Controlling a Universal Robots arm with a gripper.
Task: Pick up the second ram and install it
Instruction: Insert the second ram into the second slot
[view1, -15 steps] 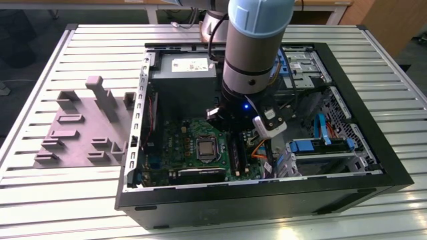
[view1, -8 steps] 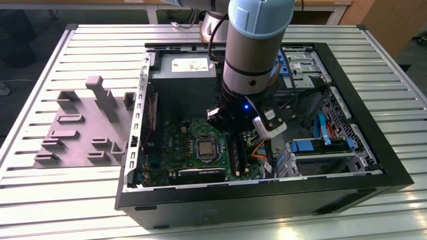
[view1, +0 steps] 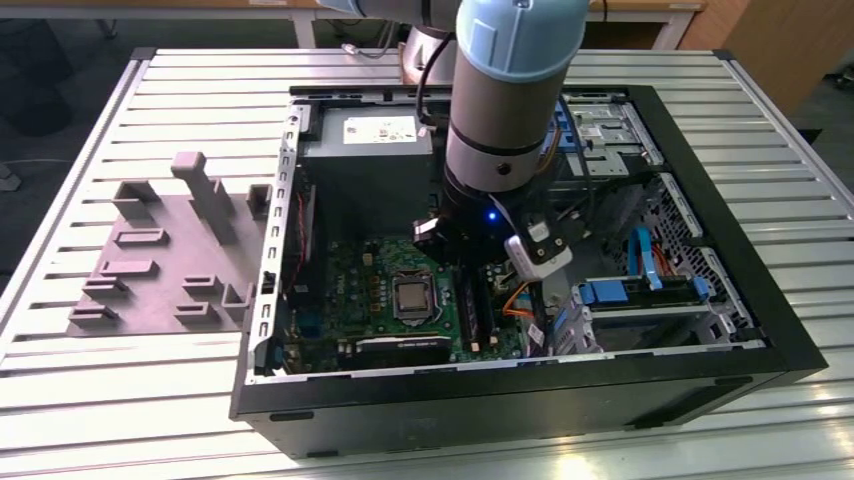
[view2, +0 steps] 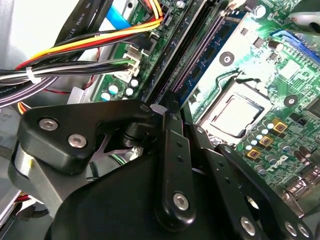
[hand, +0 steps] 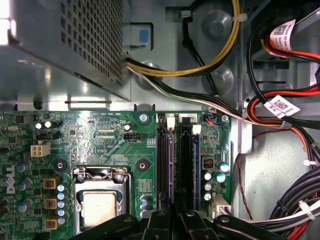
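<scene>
My gripper is down inside the open computer case, over the long black memory sockets of the green motherboard. In both wrist views its fingertips sit pressed close together at mid-length of the sockets. The second ram shows edge-on as a thin dark strip with a blue-green side. It runs out from between the fingers along the socket nearer the processor. The socket nearer the processor has this stick in it. How deep the stick sits is hidden.
The grey power supply fills the case's far end. Bundled cables run beside the sockets on the side away from the processor, with a white connector close to the fingers. A grey moulded holder block lies on the slatted table at the exterior view's left.
</scene>
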